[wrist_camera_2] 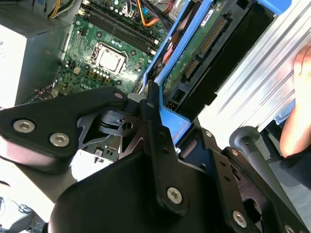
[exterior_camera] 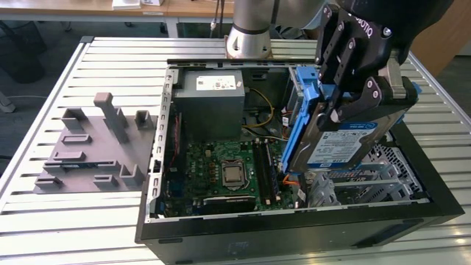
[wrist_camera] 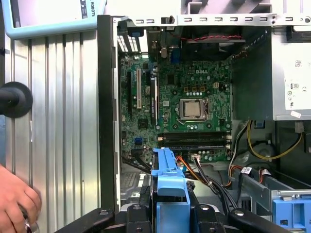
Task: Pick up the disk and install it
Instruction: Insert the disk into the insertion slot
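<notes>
1. Slatted metal table (exterior_camera: 110,61): work surface that carries everything else.

2. Computer case (exterior_camera: 294,234): black tower laid on its side with the side panel off. The interior faces up, which I judge is what gives the arm access from above.

3. Grey moulded fixture (exterior_camera: 92,152): sits on the table at the exterior view's left, apart from the case, with nothing in it.

4. Power supply box (exterior_camera: 209,105): grey, with a white sticker, mounted in the case's far corner.

5. Motherboard (exterior_camera: 213,171): green, flat on the case floor, with its processor socket (exterior_camera: 233,174) exposed.

6. Gripper (exterior_camera: 364,102): black linkage fingers closed on the disk's upper end, clamping it across its thickness.

7. Disk (exterior_camera: 346,143): silver-grey, with a blue-and-white label and a blue side rail (exterior_camera: 301,127).
   - It is clear of the table and held steeply tilted over the case at the exterior view's right.
   - Its lower end is in the air above the metal drive cage (exterior_camera: 372,185).
   - The tilt seems meant to lead that end into the bay; it is not seated yet.
   - The second wrist view shows its circuit-board underside (wrist_camera_2: 204,53).

8. A person's hand (wrist_camera: 14,204): rests on the table outside the case wall, away from the disk.
</notes>
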{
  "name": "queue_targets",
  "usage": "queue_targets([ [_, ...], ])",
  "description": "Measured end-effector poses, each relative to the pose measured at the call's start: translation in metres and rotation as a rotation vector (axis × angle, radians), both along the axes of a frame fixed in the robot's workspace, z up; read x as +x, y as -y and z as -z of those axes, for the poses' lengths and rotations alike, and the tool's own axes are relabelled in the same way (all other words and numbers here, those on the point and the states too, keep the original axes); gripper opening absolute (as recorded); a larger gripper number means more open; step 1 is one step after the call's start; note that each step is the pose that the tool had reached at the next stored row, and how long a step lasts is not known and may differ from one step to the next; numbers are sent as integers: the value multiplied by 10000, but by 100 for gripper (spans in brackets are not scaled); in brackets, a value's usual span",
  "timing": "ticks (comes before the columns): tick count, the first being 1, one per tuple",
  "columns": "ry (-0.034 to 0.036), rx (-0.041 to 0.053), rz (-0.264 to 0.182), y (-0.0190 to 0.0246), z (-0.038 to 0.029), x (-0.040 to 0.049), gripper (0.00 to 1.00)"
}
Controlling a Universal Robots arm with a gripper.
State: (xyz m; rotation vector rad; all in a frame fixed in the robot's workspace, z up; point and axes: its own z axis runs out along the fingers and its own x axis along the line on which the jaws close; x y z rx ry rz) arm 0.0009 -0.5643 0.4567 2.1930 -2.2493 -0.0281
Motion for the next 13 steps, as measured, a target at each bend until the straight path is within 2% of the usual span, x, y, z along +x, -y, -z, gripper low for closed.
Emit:
queue_targets([
  [5,0,0,0,0,4,14,36],
  [13,0,-1,0,0,17,113,36],
])
